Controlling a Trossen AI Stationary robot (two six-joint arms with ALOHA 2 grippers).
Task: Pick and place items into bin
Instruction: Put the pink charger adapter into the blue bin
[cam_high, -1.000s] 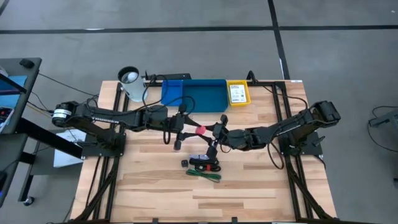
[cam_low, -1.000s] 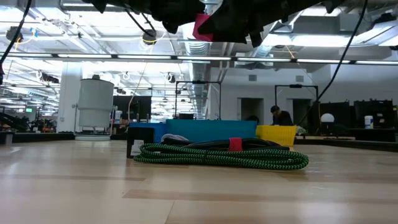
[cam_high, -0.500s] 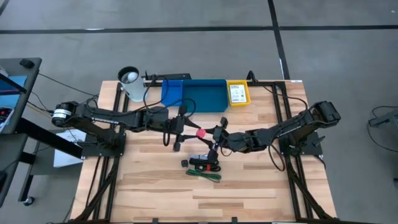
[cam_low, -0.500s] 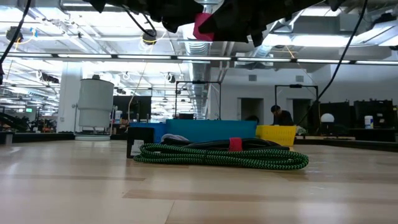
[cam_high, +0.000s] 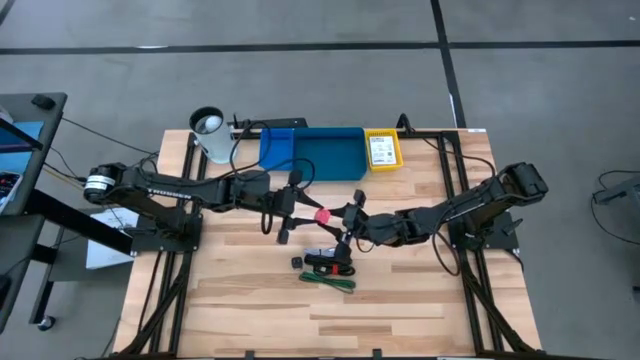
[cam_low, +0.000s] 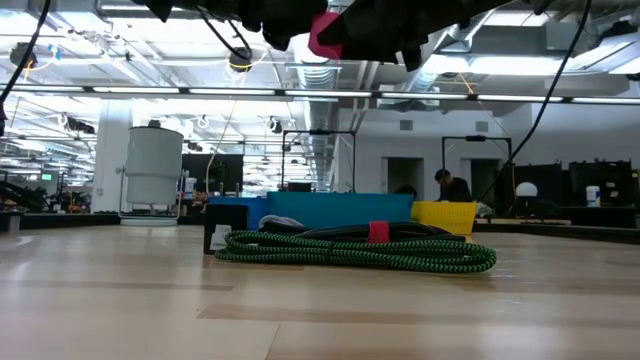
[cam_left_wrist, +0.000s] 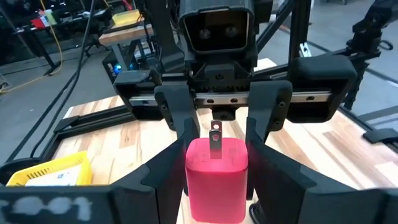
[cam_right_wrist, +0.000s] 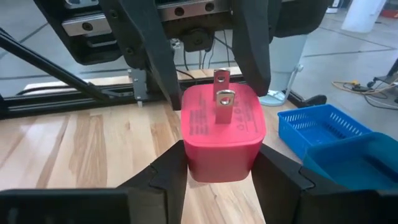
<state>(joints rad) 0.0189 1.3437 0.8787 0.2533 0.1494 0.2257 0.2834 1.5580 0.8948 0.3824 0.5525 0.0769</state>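
The pink-red cube (cam_high: 322, 214), a plug block with two metal prongs, hangs in the air above the table's middle, between my two grippers. My left gripper (cam_high: 308, 211) reaches it from the left and my right gripper (cam_high: 338, 217) from the right, each shut on it. The cube also shows in the low view (cam_low: 325, 34), the left wrist view (cam_left_wrist: 216, 177) and the right wrist view (cam_right_wrist: 221, 134). Below it, the black-red cable bundle (cam_high: 330, 264) with a coiled green cord (cam_low: 355, 251) lies on the wood. The black block (cam_high: 297, 262) lies beside the bundle. My left gripper pinches the cube between its two fingers (cam_left_wrist: 158, 180), one on each side face (cam_left_wrist: 190, 180). It comes in level from the table's left. The cube is lifted clear of the table. My right gripper pinches the same cube by its two opposite side faces (cam_right_wrist: 186, 155), between its fingers (cam_right_wrist: 165, 177). It comes in level from the table's right, facing the left gripper. The prongs (cam_right_wrist: 221, 93) stick out free between the two pairs of fingers.
The blue bin (cam_high: 330, 152) stands at the far edge, with a smaller blue basket (cam_high: 276, 148) on its left. A yellow tray holding the white card (cam_high: 382, 150) is on its right. The white cup (cam_high: 208, 135) stands at the far left. The nearest strip of the table (cam_high: 320, 320) is bare wood.
In the low view the cube has tipped slightly and sits a little higher than before. Both grippers have stayed at the cube, almost still.
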